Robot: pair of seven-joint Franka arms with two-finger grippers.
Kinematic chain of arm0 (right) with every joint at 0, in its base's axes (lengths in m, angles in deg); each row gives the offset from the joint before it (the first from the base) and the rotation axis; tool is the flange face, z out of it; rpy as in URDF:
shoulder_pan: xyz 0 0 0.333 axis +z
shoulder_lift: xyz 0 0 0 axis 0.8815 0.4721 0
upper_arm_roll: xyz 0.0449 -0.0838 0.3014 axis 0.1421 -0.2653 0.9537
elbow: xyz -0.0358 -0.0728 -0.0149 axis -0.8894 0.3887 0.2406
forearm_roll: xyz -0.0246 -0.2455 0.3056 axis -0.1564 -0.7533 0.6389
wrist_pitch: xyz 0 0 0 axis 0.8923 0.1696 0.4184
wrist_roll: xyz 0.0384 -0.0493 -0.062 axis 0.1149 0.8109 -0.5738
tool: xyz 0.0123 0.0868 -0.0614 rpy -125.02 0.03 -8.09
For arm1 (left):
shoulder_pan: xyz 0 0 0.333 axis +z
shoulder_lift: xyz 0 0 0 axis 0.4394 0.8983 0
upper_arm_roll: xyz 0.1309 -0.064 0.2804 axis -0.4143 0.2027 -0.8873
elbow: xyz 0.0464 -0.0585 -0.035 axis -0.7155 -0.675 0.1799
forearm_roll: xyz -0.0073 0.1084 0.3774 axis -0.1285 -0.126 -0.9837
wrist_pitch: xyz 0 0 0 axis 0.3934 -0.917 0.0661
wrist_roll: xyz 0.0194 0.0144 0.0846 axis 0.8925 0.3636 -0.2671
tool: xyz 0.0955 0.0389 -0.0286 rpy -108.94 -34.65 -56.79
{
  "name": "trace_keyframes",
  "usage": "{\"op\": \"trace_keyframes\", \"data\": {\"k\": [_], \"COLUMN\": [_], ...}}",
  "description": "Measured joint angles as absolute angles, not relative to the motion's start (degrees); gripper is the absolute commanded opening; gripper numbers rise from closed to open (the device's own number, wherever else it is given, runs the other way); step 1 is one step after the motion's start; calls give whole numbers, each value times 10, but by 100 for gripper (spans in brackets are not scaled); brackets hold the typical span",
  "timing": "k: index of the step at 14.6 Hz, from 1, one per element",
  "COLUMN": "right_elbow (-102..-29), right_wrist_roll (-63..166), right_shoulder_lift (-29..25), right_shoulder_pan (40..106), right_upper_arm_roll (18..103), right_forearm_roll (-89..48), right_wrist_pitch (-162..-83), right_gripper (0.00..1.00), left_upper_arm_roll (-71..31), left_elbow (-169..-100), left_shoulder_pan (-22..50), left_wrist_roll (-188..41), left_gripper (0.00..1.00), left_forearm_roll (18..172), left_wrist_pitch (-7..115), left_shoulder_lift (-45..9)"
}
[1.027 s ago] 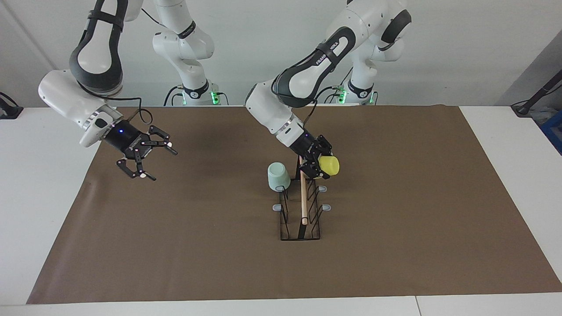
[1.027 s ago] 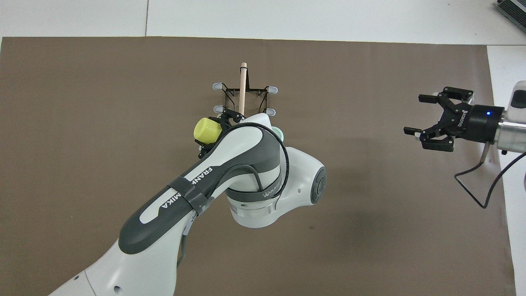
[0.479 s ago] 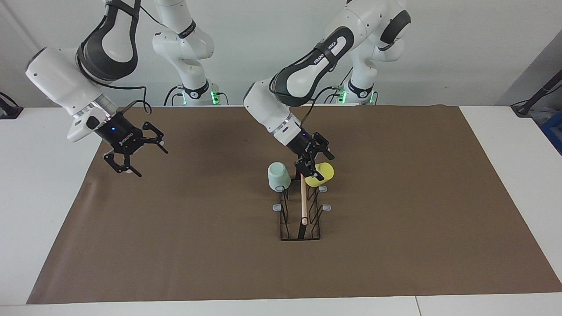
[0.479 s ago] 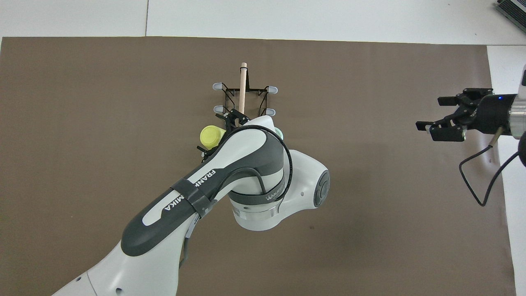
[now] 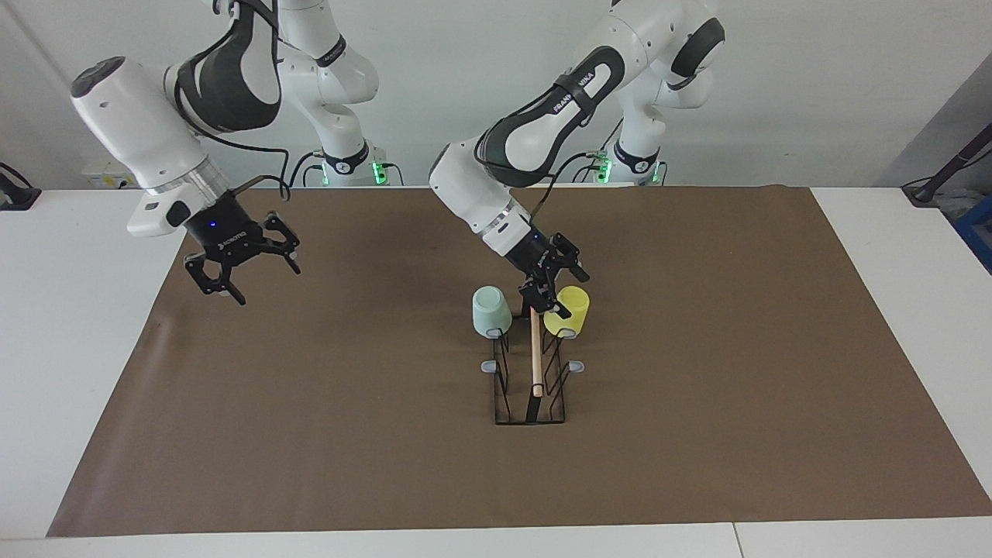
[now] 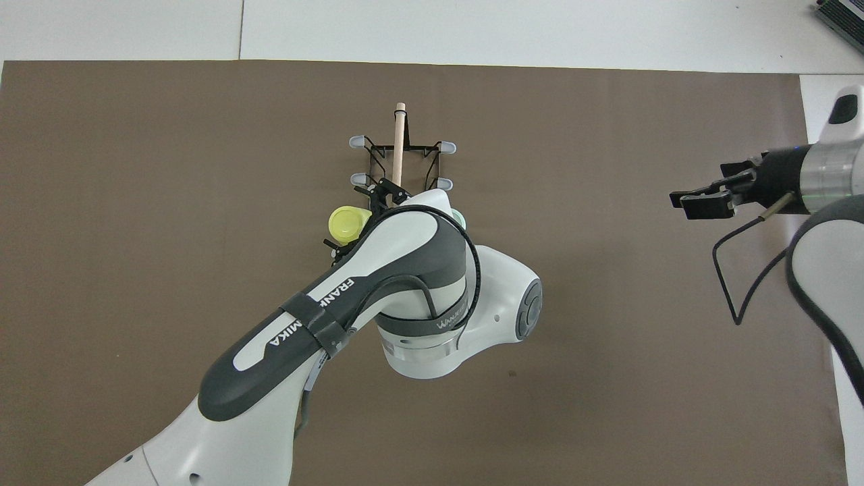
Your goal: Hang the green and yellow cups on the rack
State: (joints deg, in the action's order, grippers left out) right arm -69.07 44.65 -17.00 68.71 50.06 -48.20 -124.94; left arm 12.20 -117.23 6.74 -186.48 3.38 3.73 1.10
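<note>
White wall at the robots' end, white table point(image 5: 891, 310) under a brown mat point(image 5: 310, 403) that covers most of it.

We note the left gripper point(image 5: 554, 280) low over the robot-side end of the rack point(image 5: 531, 372), its fingers spread and holding nothing. One finger hangs just beside the yellow cup point(image 5: 567, 310); we cannot tell whether it touches. That cup sits upside down on the rack's peg nearest the robots, on the side toward the left arm's end of the table. In the overhead view the yellow cup point(image 6: 347, 224) shows beside the left arm's wrist, and the arm covers most of that end of the rack point(image 6: 399, 162).

We see the mint green cup point(image 5: 491, 311) upside down on the matching peg toward the right arm's end of the table, level with the yellow one, the wooden rod handle point(image 5: 535, 353) between them. The four grey-tipped pegs farther from the robots are bare.

We find the right gripper point(image 5: 242, 267) raised over the mat's edge at the right arm's end, well apart from the rack, fingers spread and pointing down, holding nothing. From overhead the right gripper point(image 6: 705, 197) shows side-on.
</note>
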Motion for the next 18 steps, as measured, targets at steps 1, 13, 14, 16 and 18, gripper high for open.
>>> {"op": "trace_keyframes", "data": {"k": [1, 13, 14, 16, 18], "right_elbow": [-689, -492, -494, -495, -495], "right_wrist_roll": [504, 665, 665, 665, 662], "right_shoulder_lift": [-170, -187, -186, -183, -182], "right_shoulder_pan": [701, 643, 645, 647, 647], "right_upper_arm_roll": [501, 478, 479, 481, 482], "right_forearm_roll": [-510, -505, -505, -506, -509], "right_wrist_pitch": [-1238, -887, -887, -887, -887], "right_gripper": [100, 100, 100, 100, 100], "left_upper_arm_roll": [122, -59, -75, -111, -151], "left_elbow": [-1170, -1162, -1163, -1164, -1173], "left_shoulder_pan": [67, 80, 81, 83, 88], "left_wrist_roll": [-1864, -1561, -1541, -1489, -1414], "left_gripper": [100, 100, 100, 100, 100], "left_forearm_roll": [35, 303, 321, 364, 426], "left_wrist_pitch": [37, 95, 101, 120, 151], "left_shoulder_lift": [9, -146, -151, -162, -184]}}
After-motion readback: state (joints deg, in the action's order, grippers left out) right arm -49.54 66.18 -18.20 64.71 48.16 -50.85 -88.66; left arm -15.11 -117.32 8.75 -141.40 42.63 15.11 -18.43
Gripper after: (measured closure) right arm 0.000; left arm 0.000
